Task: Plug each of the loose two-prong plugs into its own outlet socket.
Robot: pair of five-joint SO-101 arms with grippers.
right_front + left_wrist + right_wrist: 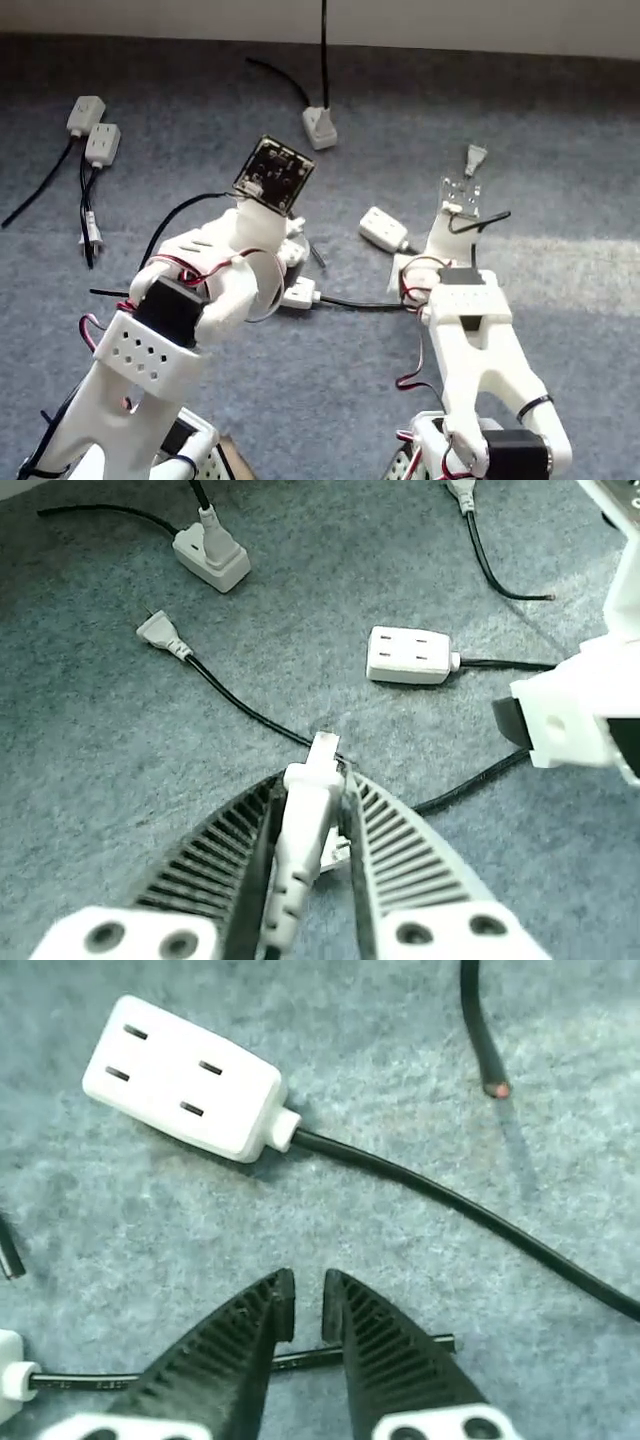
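Note:
My left gripper (318, 780) is shut on a white two-prong plug (308, 815), held above the carpet with its black cord trailing off; in the high view this plug (300, 293) sits under the left arm. A white double outlet socket (405, 655) (383, 228) (180, 1080) lies free just beyond it. My right gripper (305, 1308) hangs low over a black cord (400, 1345), its fingers a narrow gap apart with nothing between them. Another loose plug (160, 632) lies on the carpet, and one more plug (475, 158) lies farther back.
A socket with a plug in it (320, 127) (210, 550) sits at the back centre. Two more sockets (92, 128) lie at the back left with their cords. Black cords cross the grey carpet, one with a cut end (497, 1088). The right arm (590, 710) stands close beside the left gripper.

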